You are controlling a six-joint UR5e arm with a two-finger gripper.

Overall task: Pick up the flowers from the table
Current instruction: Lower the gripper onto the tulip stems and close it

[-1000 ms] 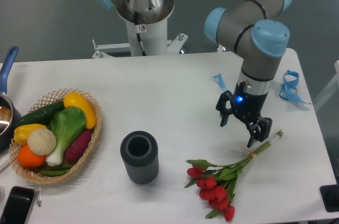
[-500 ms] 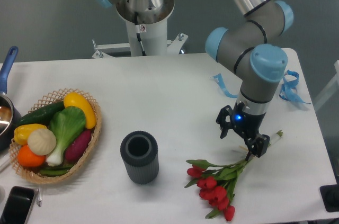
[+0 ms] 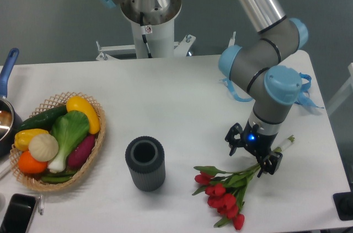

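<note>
The flowers (image 3: 223,193), a bunch of red tulips with green leaves and pale green stems, lie on the white table (image 3: 182,106) at the front right, heads toward the front and stem ends (image 3: 284,144) pointing to the back right. My gripper (image 3: 252,158) is open and lowered over the stems near the band, the fingers still above them. The stem part under the gripper is hidden.
A dark grey ribbed cylinder vase (image 3: 145,163) stands left of the flowers. A wicker basket (image 3: 58,140) of vegetables sits at the left. A blue ribbon (image 3: 300,91) lies at the back right. A pan (image 3: 5,113) and a phone (image 3: 15,213) are at the left edge.
My gripper has moved down and toward the front, from above the stems to closer above them. The flowers have not moved.
</note>
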